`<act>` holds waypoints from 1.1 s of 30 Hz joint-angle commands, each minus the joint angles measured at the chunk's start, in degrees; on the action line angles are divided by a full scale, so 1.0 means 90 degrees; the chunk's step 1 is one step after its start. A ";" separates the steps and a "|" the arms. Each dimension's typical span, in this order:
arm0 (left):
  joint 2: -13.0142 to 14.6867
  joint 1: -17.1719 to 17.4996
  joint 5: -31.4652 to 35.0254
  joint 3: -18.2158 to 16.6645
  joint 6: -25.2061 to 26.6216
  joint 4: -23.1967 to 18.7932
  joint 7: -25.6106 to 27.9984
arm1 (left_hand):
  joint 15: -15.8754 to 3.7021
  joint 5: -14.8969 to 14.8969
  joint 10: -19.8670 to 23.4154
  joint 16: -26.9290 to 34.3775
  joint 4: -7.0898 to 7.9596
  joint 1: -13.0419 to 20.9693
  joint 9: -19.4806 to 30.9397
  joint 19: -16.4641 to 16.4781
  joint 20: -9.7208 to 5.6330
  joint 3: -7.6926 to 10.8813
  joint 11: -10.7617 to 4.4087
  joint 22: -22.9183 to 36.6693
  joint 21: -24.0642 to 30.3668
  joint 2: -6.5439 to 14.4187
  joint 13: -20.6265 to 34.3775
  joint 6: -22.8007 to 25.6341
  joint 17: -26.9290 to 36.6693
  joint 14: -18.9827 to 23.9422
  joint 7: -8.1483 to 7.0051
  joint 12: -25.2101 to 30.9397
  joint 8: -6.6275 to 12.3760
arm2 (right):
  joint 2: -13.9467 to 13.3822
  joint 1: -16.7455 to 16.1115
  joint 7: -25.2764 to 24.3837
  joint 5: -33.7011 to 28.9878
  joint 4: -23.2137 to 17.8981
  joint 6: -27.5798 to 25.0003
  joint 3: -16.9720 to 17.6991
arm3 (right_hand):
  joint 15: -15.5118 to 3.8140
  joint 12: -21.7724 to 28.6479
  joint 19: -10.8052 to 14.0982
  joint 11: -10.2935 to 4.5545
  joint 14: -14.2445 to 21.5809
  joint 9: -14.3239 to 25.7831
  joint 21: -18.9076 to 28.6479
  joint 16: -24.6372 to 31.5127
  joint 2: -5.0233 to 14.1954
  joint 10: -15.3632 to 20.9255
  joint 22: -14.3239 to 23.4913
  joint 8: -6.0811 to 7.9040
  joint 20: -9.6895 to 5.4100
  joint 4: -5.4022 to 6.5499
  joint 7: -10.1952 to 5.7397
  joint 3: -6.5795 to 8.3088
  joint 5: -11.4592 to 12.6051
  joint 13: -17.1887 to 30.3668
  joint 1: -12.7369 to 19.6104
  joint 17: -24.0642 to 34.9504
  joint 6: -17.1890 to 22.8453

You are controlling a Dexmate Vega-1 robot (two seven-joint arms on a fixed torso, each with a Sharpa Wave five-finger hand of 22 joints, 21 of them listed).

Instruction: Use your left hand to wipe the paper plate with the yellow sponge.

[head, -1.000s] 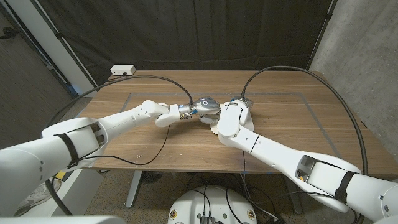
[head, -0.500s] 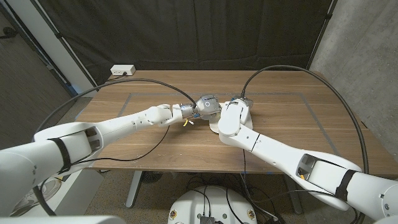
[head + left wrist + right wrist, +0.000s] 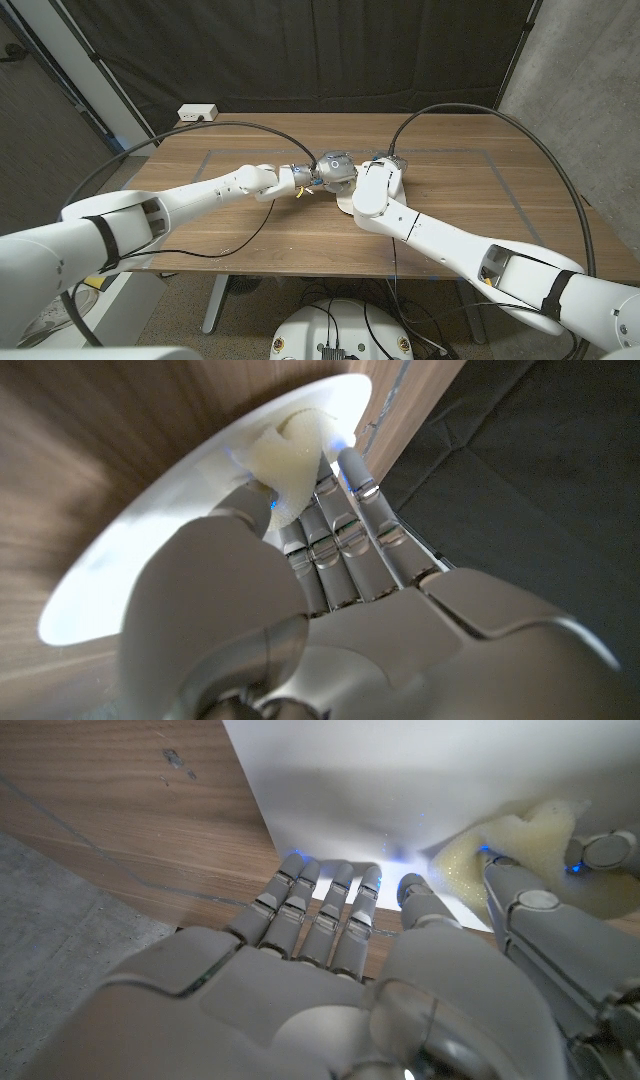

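Compared with half a second ago, your left hand (image 3: 330, 171) sits at nearly the same place over the paper plate (image 3: 347, 205), but the left forearm has turned a little, and the wrist looks slightly nearer to the table's middle. A second ago this hand was a bit lower in the head view. Your right arm has not moved.

Your left hand is closed around the yellow sponge (image 3: 290, 460), with the fingers (image 3: 345, 535) pressing it against the white plate surface. The sponge looks pale yellow, soft and squashed, with an uneven edge. From the right wrist view the sponge (image 3: 520, 850) lies on the plate (image 3: 340, 790), near its edge.

Your right hand (image 3: 330, 945) holds nothing; its fingers (image 3: 320, 910) are stretched out side by side, with the tips on the plate's rim above the wooden table (image 3: 200, 230).
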 commanded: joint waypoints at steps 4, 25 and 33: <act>-0.0330 -0.0098 -0.1965 -0.0365 -0.2165 0.0851 -0.1054 | -0.0104 0.0030 0.0300 -0.0020 0.0021 0.0192 0.0037 0.0003 -0.0634 0.0003 -0.0207 0.0018 0.0073 0.0126 0.0013 0.0245 0.0030 0.0073 0.0059 -0.0024 0.0029 | -0.0094 0.0052 -0.0195 0.0275 -0.0069 0.0000 -0.0054 | -0.0757 -0.0004 -0.0043 -0.0014 0.0001 0.0029 0.0048 0.0017 -0.0001 0.0015 0.0002 -0.0021 -0.0077 0.0003 0.0001 0.0061 0.0018 0.0009 -0.0043 0.0004 -0.0044; -0.0693 0.0386 -0.5395 -0.1564 -0.3032 0.1515 -0.5146 | -0.0090 0.0030 0.0373 -0.0032 0.0032 0.0206 0.0040 -0.0052 -0.0559 0.0019 -0.0148 0.0012 0.0186 0.0140 0.0030 0.0217 0.0046 0.0153 0.0188 -0.0065 -0.0034 | -0.0053 -0.0026 -0.0440 0.0411 -0.0104 0.0000 -0.0047 | -0.0773 -0.0004 -0.0040 -0.0011 -0.0004 0.0030 0.0064 0.0016 0.0006 0.0016 0.0001 -0.0013 -0.0082 0.0000 -0.0002 0.0078 0.0018 0.0009 -0.0049 0.0005 -0.0045; -0.0412 0.0675 -0.4643 -0.1949 -0.2970 0.0947 -0.4166 | -0.0081 0.0040 0.0352 -0.0061 0.0040 0.0217 0.0047 -0.0102 -0.0513 0.0033 -0.0112 0.0011 0.0220 0.0169 0.0064 0.0187 0.0055 0.0107 0.0233 -0.0083 -0.0065 | -0.0061 -0.0017 -0.0446 0.0380 -0.0130 0.0000 -0.0097 | -0.0770 -0.0001 -0.0036 -0.0009 0.0002 0.0030 0.0070 0.0018 0.0008 0.0024 0.0000 -0.0003 -0.0090 -0.0006 0.0001 0.0086 0.0019 0.0009 -0.0043 0.0004 -0.0026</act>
